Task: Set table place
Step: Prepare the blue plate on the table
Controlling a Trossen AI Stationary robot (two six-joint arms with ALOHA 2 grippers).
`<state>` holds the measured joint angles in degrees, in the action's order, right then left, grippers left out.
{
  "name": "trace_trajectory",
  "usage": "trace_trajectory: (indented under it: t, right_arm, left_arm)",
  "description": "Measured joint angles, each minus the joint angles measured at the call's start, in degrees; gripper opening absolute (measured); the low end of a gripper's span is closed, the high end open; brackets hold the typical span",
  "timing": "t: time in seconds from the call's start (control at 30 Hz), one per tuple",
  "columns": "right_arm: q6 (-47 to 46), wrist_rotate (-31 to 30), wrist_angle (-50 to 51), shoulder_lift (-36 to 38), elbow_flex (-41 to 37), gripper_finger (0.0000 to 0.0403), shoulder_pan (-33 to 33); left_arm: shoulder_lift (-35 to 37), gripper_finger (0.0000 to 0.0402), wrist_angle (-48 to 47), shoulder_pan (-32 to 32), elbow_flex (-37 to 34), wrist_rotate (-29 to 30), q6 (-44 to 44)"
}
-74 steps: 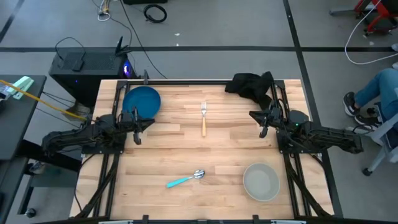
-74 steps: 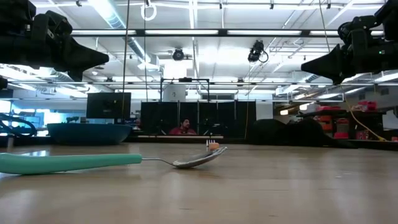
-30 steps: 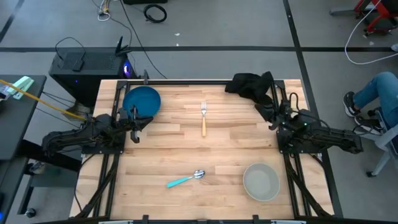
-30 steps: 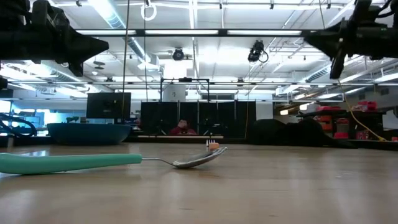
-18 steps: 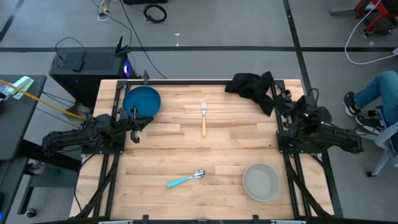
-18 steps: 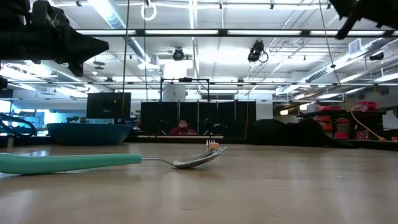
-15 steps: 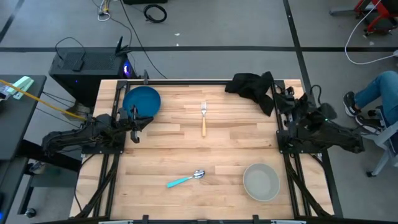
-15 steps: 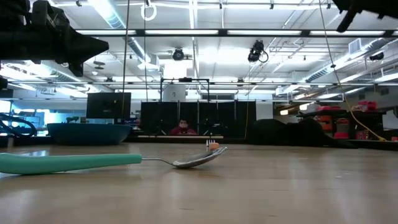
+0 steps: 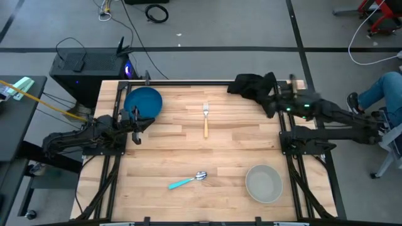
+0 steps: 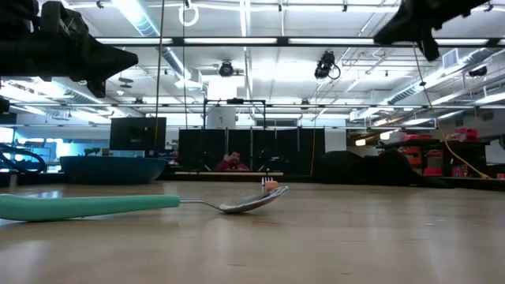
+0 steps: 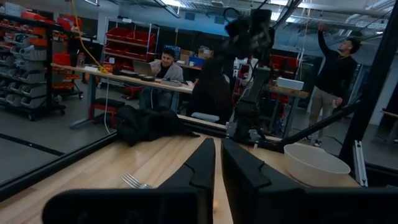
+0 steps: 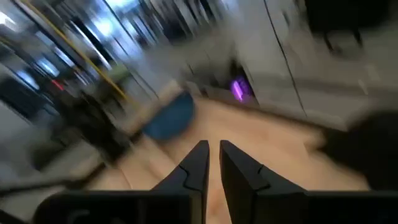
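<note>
The blue plate [image 9: 143, 100] lies at the far left of the wooden table [image 9: 232, 157]. The orange-handled fork [image 9: 205, 118] lies flat at the far middle. The teal-handled spoon [image 9: 187, 181] lies near the front, and the pale grey bowl [image 9: 263, 182] stands upright at the front right. My left gripper [image 9: 137, 120] is shut and empty, raised just on the near side of the plate. My right gripper [image 9: 272, 99] is slightly open and empty, high above the table beside the black cloth [image 9: 253, 86]; in the low view it shows at the top [image 10: 388, 35].
The black cloth lies bunched at the table's far right corner. The black metal frame [image 9: 188, 81] edges the table. People stand and sit in the room beyond [image 11: 336, 62]. A dark side desk [image 9: 19, 132] stands left of the table. Bare wood shows at the middle.
My right gripper has risen and drawn back toward the table's right edge. It has then swung toward the far edge and left, to a place above the near edge of the black cloth. It has stayed slightly open. The tableware has not moved.
</note>
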<state>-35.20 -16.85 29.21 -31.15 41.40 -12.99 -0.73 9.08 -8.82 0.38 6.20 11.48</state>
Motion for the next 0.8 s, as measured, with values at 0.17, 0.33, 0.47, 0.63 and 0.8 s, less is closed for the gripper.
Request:
trace_trajectory:
  t: [0.17, 0.33, 0.47, 0.63, 0.8]
  right_arm:
    - [-1.06, -0.51, 8.94, -8.67, -0.19, 0.0046, 0.0]
    - [-1.24, -0.95, 8.92, -15.67, -0.63, 0.0046, -0.02]
    - [-1.13, -1.15, 8.42, -19.39, -0.69, 0.0046, 0.0]
    - [0.2, -3.5, 8.42, -21.29, -0.69, 0.0046, -0.02]
    - [1.47, -4.23, 8.05, -21.22, -0.69, 0.0046, 0.0]
  left_arm:
    - [-0.01, 0.0025, 4.12, -0.36, 1.05, 4.54, 0.01]
    - [0.02, 0.0024, 8.44, -2.69, 8.24, 13.76, -12.11]
    - [-0.79, 0.0023, 8.09, -5.86, 15.3, 22.88, -21.43]
    - [-6.82, 0.0024, 0.97, -9.91, 25.74, 26.18, -28.25]
    - [-19.7, 0.0019, -21.77, -13.36, 38.38, 25.87, -25.03]
